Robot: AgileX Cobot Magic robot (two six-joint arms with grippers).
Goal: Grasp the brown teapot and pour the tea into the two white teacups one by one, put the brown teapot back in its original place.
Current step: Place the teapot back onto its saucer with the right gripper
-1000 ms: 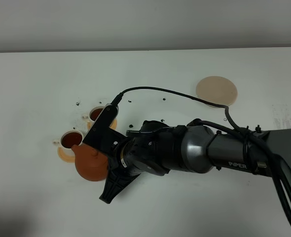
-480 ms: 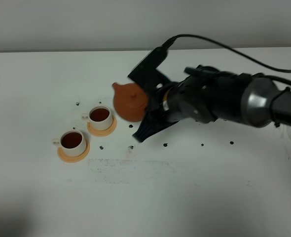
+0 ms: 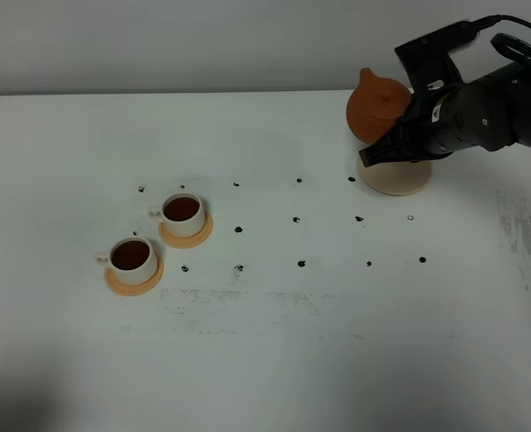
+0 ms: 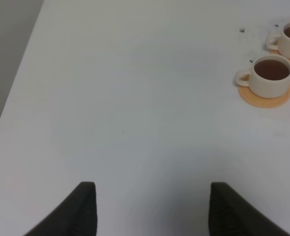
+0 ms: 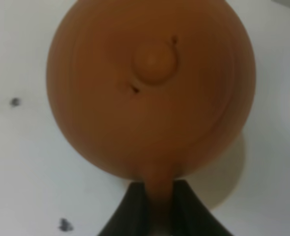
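**Teapot held above beige coaster, both cups full**

Right gripper (image 5: 159, 204) has its jaws pinched on the side handle of the brown teapot (image 3: 377, 105); the wrist view shows the two dark fingers (image 5: 133, 209) clamped either side of the handle stub. The teapot sits at the far right of the tabletop (image 3: 265, 342), over the back edge of the pale beige coaster (image 3: 397, 175). Can't tell if it touches the coaster or hangs just above. Lid knob (image 5: 154, 60) is in place and the spout points to the back in the high view.

Two white teacups sit well apart from the teapot, on the left side. The nearer cup (image 3: 132, 256) and the farther cup (image 3: 184, 213) each stand upright on an orange saucer (image 3: 112, 282), and both hold dark brown tea. The cups are near each other, not touching. Small dark specks dot the tabletop between the cups and the coaster.

Left gripper (image 4: 152, 209): jaws spread wide, nothing between them, over bare tabletop. Its wrist view catches the nearer cup (image 4: 269, 77) and part of the other at the edge of the picture.
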